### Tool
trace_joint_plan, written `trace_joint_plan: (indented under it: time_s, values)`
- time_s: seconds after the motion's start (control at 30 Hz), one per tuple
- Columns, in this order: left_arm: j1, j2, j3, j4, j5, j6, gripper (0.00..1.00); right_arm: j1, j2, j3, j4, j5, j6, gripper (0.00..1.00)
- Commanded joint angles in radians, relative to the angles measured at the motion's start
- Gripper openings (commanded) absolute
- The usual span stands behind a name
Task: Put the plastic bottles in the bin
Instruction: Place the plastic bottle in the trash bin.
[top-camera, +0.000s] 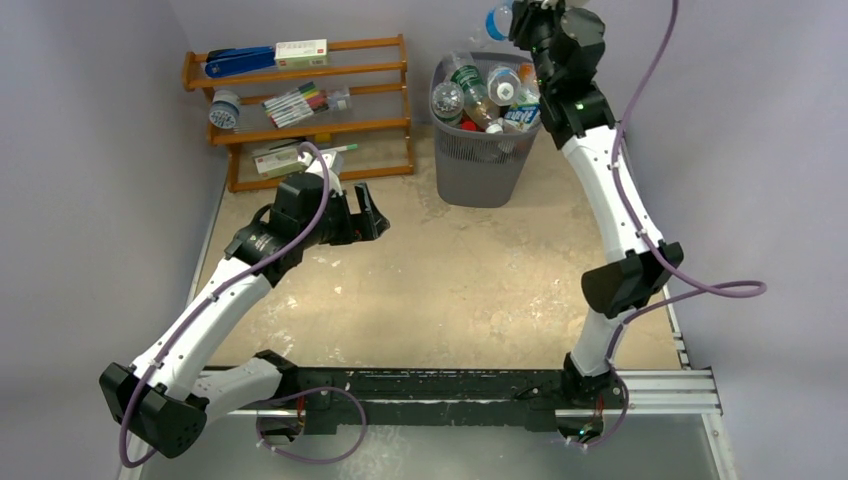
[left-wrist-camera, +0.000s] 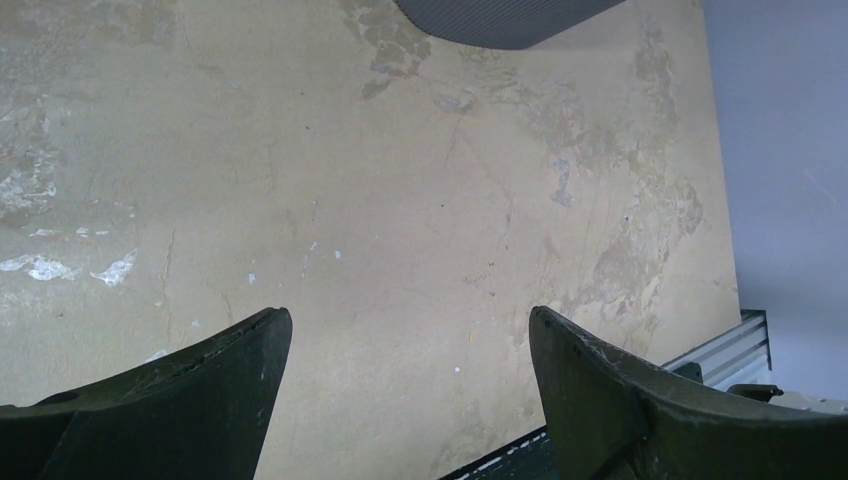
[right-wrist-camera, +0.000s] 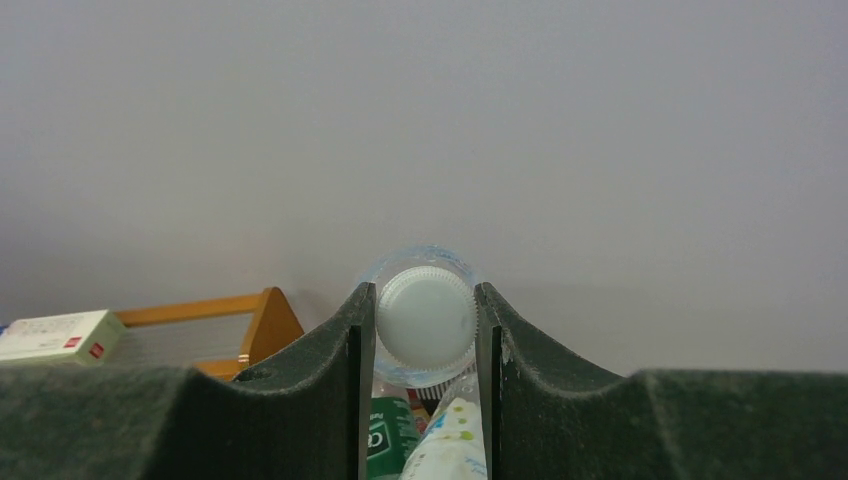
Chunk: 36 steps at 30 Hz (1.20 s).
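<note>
A wooden rack (top-camera: 380, 125) stood at the far left corner of the table (top-camera: 450, 290), against a grey wall (top-camera: 90, 150). On its top shelf lay a blue stapler (top-camera: 240, 62), with a white box (top-camera: 301, 52) just right of it. The middle shelf held a round white-and-blue item (top-camera: 224, 108) at its left end and a row of markers (top-camera: 295, 104) beside it. A second box (top-camera: 275, 160) lay lower, partly hidden. The beige tabletop was worn and blotched. A metal rail (top-camera: 665, 385) ran along the near edge.

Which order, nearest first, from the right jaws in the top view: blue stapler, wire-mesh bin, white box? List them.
1. wire-mesh bin, back, centre-right.
2. white box, on the top shelf, middle.
3. blue stapler, same shelf, left end.
</note>
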Motion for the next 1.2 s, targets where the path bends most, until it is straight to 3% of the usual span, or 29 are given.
trace_joint_plan:
  time_s: [0.0, 0.5, 0.8, 0.83, 1.17]
  values:
    - [0.007, -0.023, -0.011, 0.052, 0.008, -0.004, 0.88, 0.04, 0.013, 0.086, -0.015, 0.1, -0.098, 0.27]
    - [0.005, 0.003, -0.012, 0.064, 0.011, 0.01, 0.88, 0.112, 0.117, 0.143, -0.062, 0.226, -0.206, 0.27]
    - [0.006, 0.014, -0.011, 0.072, 0.014, 0.012, 0.88, 0.123, 0.084, 0.065, -0.052, 0.22, -0.203, 0.32]
    - [0.006, 0.015, -0.011, 0.073, 0.015, 0.012, 0.88, 0.127, 0.067, 0.028, -0.045, 0.232, -0.203, 0.37]
    - [0.006, 0.012, -0.015, 0.076, 0.016, 0.009, 0.88, 0.14, 0.033, -0.031, -0.023, 0.239, -0.204, 0.56]
